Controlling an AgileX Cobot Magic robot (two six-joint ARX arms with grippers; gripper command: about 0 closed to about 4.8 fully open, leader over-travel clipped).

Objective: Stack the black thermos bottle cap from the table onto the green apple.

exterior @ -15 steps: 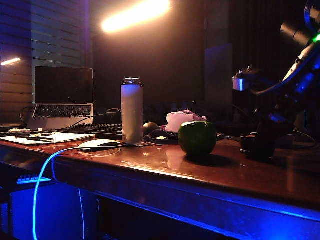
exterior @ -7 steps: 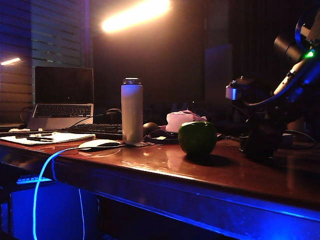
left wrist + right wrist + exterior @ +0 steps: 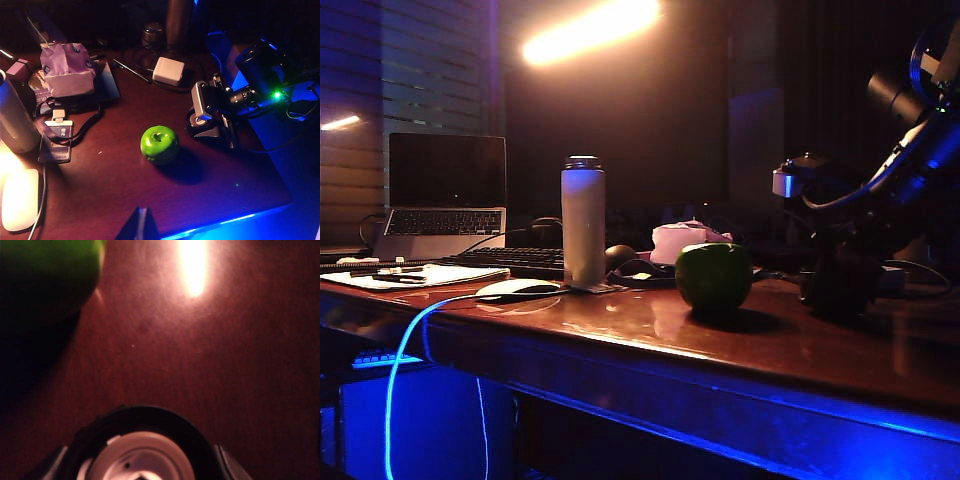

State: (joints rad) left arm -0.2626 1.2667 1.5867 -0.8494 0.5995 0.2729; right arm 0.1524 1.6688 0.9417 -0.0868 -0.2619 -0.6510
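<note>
Landmark = green apple (image 3: pixel 714 277), one only, sitting on the counter (image 3: pixel 620 330) near its blue-lit front edge.

Left of the apple: one white mouse (image 3: pixel 19 199), one pale thermos bottle (image 3: pixel 583 222), one badge on a lanyard (image 3: pixel 56 141), one pale crumpled bag (image 3: pixel 67 69) further back. Behind the apple: one white charger brick (image 3: pixel 170 70).

Left gripper (image 3: pixel 141 227): well in front of the apple, off the counter edge, only a dark tip in frame. The jaws stand together.

Right gripper (image 3: pixel 210 127): just right of the apple, arm bent down with the gripper low at the counter. Jaws straddle the black thermos bottle cap (image 3: pixel 141 447), one each side; can't tell if they clamp it yet. One cap, standing on the counter open side up, pale inside, cut off by the right wrist frame edge.

Exterior view: cap and gripper merge into a dark silhouette, detail unreadable.
</note>
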